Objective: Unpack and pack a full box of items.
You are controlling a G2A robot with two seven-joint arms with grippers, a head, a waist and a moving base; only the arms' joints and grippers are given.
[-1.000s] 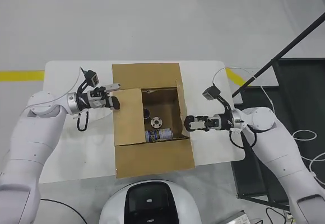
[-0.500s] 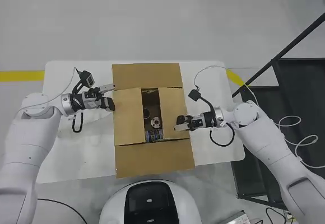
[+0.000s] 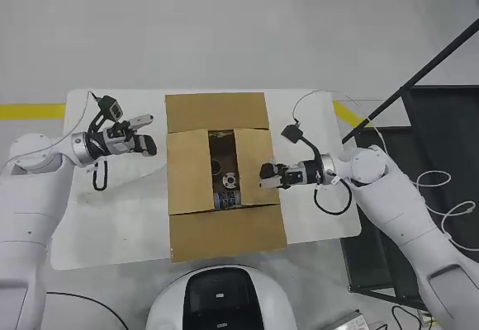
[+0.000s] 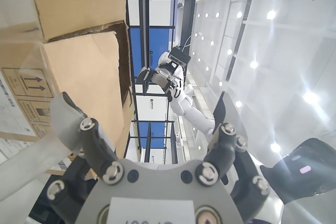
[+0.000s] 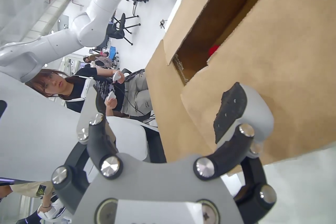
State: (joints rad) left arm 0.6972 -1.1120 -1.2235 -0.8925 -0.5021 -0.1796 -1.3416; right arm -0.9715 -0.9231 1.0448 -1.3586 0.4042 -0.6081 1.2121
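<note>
The cardboard box [image 3: 188, 173] stands in the middle of the white table [image 3: 107, 223]. Its far flap [image 3: 216, 111] and near flap [image 3: 227, 235] lie spread outward, while both side flaps fold inward over the opening. In the gap between them I see a can [image 3: 233, 199] and a small round part [image 3: 230, 177]. My left gripper [image 3: 147, 141] [image 4: 141, 107] is open and holds nothing, a little to the left of the box. My right gripper [image 3: 266, 174] [image 5: 162, 89] is open over the right flap [image 3: 254, 161] [image 5: 262, 83], one finger pad [image 5: 231, 107] against the cardboard. Something red [image 5: 214, 49] shows inside the box.
A black metal rack [image 3: 438, 173] stands close to the table's right edge. Bare table surface lies left of the box and along its right side [image 3: 314, 223]. A yellow floor line [image 3: 16, 110] runs behind the table at the left.
The right gripper moved left and pushed the upright right flap down over the opening. The left gripper drew back to the left, away from the left flap.
</note>
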